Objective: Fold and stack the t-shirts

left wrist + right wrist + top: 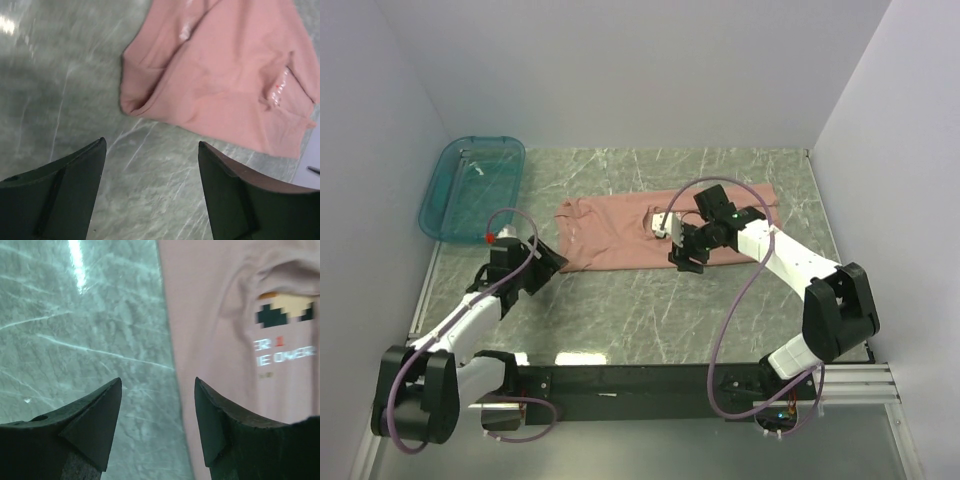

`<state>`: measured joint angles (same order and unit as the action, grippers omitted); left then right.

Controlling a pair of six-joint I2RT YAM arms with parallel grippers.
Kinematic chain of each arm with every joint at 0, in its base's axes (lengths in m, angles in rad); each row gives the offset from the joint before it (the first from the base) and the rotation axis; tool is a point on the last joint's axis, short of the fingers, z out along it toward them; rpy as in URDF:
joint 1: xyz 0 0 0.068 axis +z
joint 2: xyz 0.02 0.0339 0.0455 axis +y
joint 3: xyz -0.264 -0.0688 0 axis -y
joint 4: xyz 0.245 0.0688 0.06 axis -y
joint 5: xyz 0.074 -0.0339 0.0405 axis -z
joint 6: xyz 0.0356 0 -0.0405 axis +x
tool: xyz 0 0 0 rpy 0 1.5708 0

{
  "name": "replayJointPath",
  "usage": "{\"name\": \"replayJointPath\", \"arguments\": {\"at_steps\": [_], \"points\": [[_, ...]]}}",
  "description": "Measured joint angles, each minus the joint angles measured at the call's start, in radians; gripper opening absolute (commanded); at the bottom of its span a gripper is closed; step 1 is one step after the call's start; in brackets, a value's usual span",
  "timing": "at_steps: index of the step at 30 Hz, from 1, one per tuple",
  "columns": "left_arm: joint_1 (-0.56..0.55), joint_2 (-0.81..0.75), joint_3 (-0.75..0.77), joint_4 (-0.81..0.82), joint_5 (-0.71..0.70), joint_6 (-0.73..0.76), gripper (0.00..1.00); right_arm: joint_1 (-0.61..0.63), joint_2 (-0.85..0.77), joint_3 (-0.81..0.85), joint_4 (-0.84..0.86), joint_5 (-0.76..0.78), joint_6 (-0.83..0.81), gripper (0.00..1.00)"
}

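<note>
Left gripper: jaws apart, empty, above bare table, near-left of the mid-table shirt. Right gripper: apart, empty, over the shirt's near edge. Only its wrist view shows the print. Overhead alone shows the tray, far left.

Teal, perhaps plastic, tray on marbled table

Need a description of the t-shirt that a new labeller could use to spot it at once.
Start from the grey-green marbled table and find the teal tray at its far-left corner. Just right of the tray, across the middle of the table's far half, lies the dusty-pink t-shirt, stretched left to right. It is the only cloth and the only pink thing there, with a small pixel character over white text on the chest.
</note>
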<state>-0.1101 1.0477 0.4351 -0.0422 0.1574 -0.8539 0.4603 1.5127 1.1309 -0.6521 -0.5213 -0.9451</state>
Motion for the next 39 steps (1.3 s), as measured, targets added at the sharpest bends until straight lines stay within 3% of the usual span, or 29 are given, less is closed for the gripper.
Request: {"name": "replayJointPath", "arguments": {"at_steps": [7,13,16,21,33,39], "points": [[-0.110,0.109,0.022,0.011,-0.117,-0.188,0.76,0.000,0.001,-0.080,0.031,0.000,0.012,0.66],[-0.155,0.274,0.096,0.008,-0.220,-0.291,0.64,0.000,0.003,-0.078,0.051,-0.003,0.027,0.66],[-0.155,0.327,0.127,0.005,-0.254,-0.320,0.54,0.000,0.003,-0.078,0.056,-0.004,0.031,0.66],[-0.155,0.358,0.156,-0.046,-0.316,-0.340,0.28,-0.004,0.003,-0.078,0.058,-0.004,0.032,0.65],[-0.138,0.359,0.156,-0.075,-0.370,-0.315,0.26,-0.042,0.015,-0.078,0.054,-0.003,0.031,0.65],[-0.101,0.359,0.156,-0.068,-0.372,-0.269,0.30,-0.046,0.031,-0.085,0.049,0.028,-0.001,0.64]]}}
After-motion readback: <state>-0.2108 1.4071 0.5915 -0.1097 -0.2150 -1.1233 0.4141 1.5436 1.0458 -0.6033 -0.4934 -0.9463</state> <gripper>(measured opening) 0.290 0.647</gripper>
